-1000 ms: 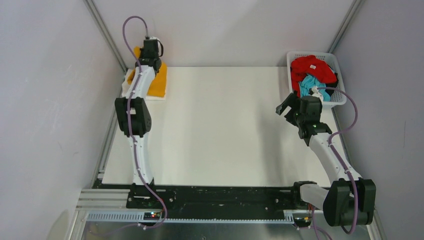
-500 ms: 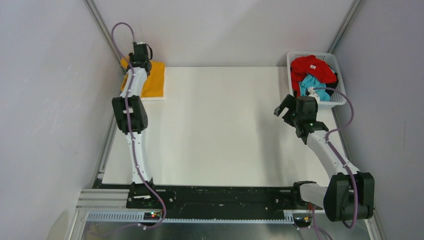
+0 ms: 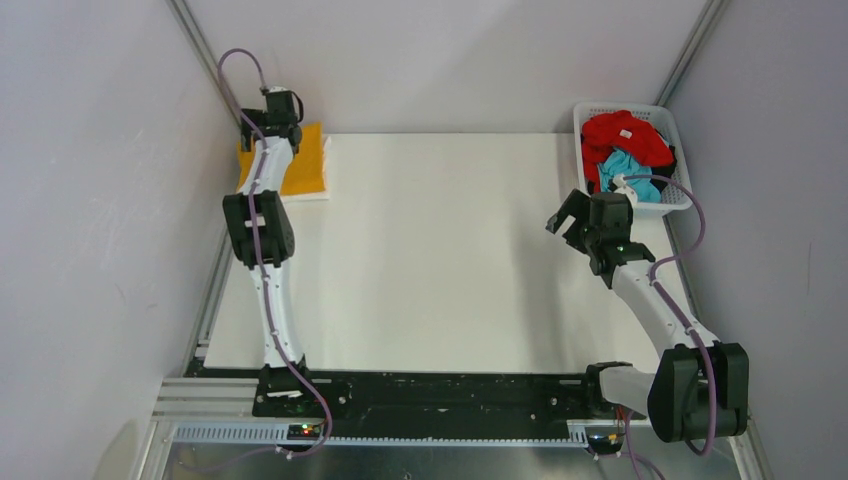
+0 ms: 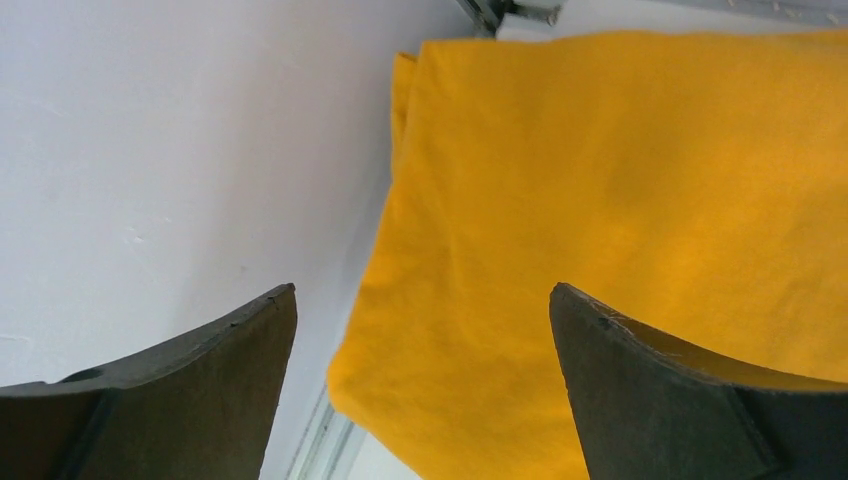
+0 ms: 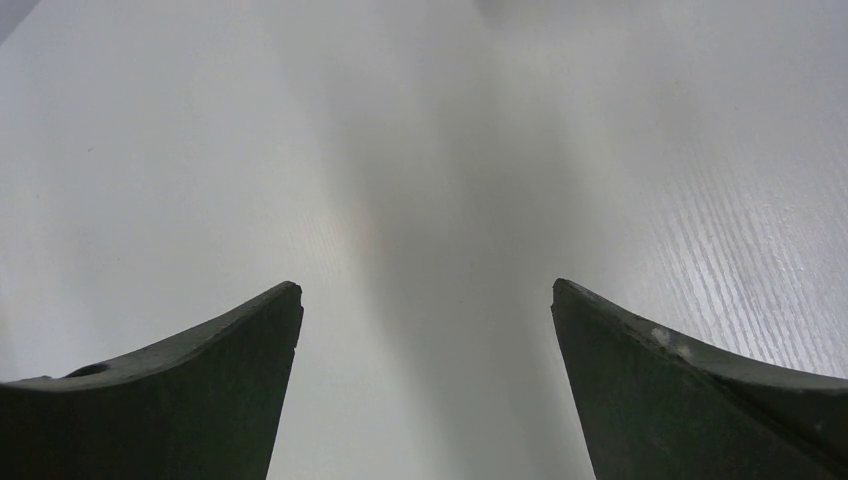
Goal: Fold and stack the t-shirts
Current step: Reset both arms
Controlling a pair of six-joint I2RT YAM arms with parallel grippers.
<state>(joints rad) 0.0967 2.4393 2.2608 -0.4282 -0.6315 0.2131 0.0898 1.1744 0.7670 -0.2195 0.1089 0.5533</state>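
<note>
A mustard-orange t-shirt (image 3: 306,160) lies folded in the table's far left corner, on a white folded layer whose edge (image 3: 312,197) shows along its near side. My left gripper (image 3: 268,130) hovers open over the shirt's left rear part. In the left wrist view the orange t-shirt (image 4: 620,200) fills the space below the left gripper (image 4: 422,300), and nothing is between the fingers. My right gripper (image 3: 568,218) stands open over bare table near the basket; the right wrist view shows the right gripper (image 5: 427,295) empty. A red t-shirt (image 3: 625,135) and a turquoise t-shirt (image 3: 625,165) sit bunched in the basket.
The white lattice basket (image 3: 683,200) stands at the far right corner against the right wall. The left wall (image 4: 150,150) runs close beside the orange shirt. A metal frame post (image 3: 205,60) rises at the back left. The white table (image 3: 440,260) spreads between the arms.
My left gripper has opened and let go of the orange t-shirt, shifting left and down; the shirt now lies flat. The right arm edged slightly down.
</note>
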